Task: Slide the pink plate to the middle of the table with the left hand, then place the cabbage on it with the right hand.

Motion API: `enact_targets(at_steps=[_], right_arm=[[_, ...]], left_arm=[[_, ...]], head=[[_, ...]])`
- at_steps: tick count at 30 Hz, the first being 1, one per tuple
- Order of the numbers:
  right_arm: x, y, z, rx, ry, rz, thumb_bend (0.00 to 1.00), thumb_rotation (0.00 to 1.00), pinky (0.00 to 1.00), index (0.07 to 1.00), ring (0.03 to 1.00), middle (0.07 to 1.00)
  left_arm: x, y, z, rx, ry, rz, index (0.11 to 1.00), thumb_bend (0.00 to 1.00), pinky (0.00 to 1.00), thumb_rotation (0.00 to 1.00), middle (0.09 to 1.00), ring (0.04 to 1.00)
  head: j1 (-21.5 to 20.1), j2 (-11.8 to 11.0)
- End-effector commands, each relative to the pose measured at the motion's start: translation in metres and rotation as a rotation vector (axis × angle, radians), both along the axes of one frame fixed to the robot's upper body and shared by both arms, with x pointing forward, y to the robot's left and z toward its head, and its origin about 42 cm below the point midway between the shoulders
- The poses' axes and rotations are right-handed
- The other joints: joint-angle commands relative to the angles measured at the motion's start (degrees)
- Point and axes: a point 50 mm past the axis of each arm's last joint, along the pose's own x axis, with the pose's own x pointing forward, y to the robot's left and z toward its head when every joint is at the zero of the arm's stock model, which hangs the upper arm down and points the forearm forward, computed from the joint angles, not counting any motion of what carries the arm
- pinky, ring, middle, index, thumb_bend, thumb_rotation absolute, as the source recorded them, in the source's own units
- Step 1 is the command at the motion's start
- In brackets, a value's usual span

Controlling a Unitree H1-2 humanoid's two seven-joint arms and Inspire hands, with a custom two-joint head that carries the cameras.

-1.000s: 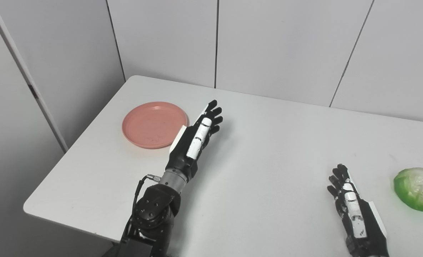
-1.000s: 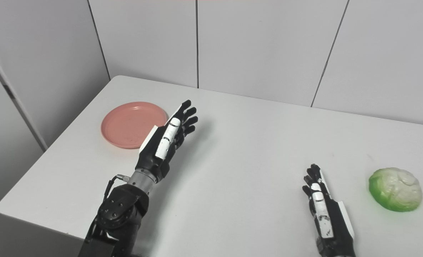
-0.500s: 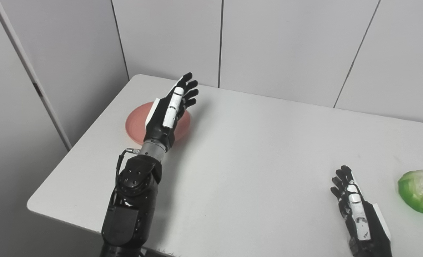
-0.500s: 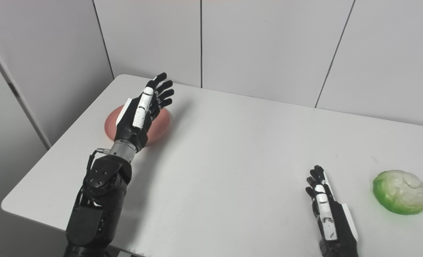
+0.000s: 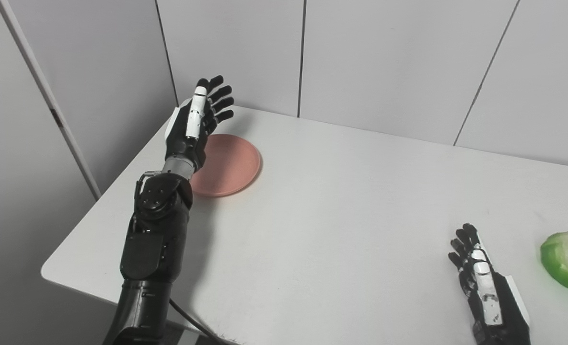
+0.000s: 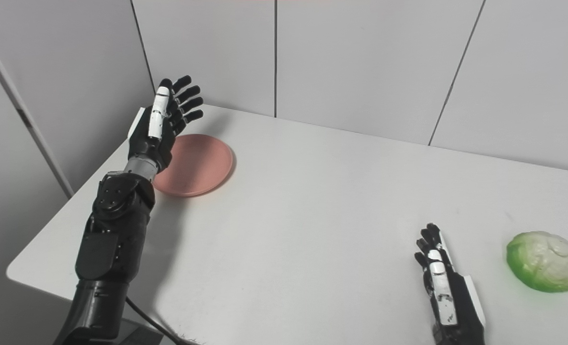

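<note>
- Step 1 of 2 is in hand: getting the left hand [image 5: 195,125] into place to slide the pink plate [image 5: 228,164]. Nothing shows the plate being pushed yet.
- Plate position: it lies flat on the tabletop [image 5: 341,215] in the far left corner, well apart from the middle, so by my reading the slide is not yet done.
- Left hand: raised on edge above the plate's left rim, fingers spread wide and pointing up toward the far wall, holding nothing. Its wrist covers part of the rim in both views; I cannot tell whether any part of it touches the plate.
- Cabbage [image 6: 543,261]: it sits on the tabletop at the near right, untouched, well apart from the plate.
- Right hand [image 6: 444,292]: it rests low near the right front edge, just left of the cabbage with a clear gap between them, fingers fairly straight and apart, holding nothing. It looks to be waiting.
- Next move, as I judge it: the left hand should come down so its palm or fingers meet the plate's left edge, then press rightward and nearer, toward the middle of the tabletop.
- Care needed: a low, level push should keep the shallow plate from tipping or slipping under the fingers.
- Step 2, lifting the cabbage onto the plate, belongs after that.
</note>
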Motion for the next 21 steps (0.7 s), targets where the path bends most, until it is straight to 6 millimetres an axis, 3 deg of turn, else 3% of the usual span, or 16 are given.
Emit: enact_targets(at_steps=[1,7,11,21], right_arm=[[0.004,0.004,0.005,0.004,-0.004,0.021,0.25,1.0,0.99,0.991,0.985,0.989],[0.003,0.003,0.007,0.005,-0.009,0.015,0.25,1.0,0.98,0.985,0.979,0.983],[0.002,0.003,0.008,-0.003,-0.011,0.011,0.25,1.0,0.97,0.984,0.98,0.985],[0.002,0.001,0.008,-0.006,-0.017,0.013,0.24,1.0,0.98,0.983,0.979,0.984]], left_arm=[[0.013,0.006,0.032,0.004,-0.099,0.0,0.824,0.42,0.78,1.0,0.838,0.827],[0.027,0.031,0.034,-0.033,-0.07,0.036,0.809,0.41,0.78,1.0,0.827,0.818],[0.036,0.051,0.034,-0.066,-0.04,0.06,0.796,0.41,0.72,1.0,0.801,0.787],[0.045,0.08,0.023,-0.093,0.011,0.115,0.795,0.39,0.77,0.96,0.805,0.8]], head=[[0.04,0.08],[0.0,0.34],[0.25,0.41],[0.47,0.61]])
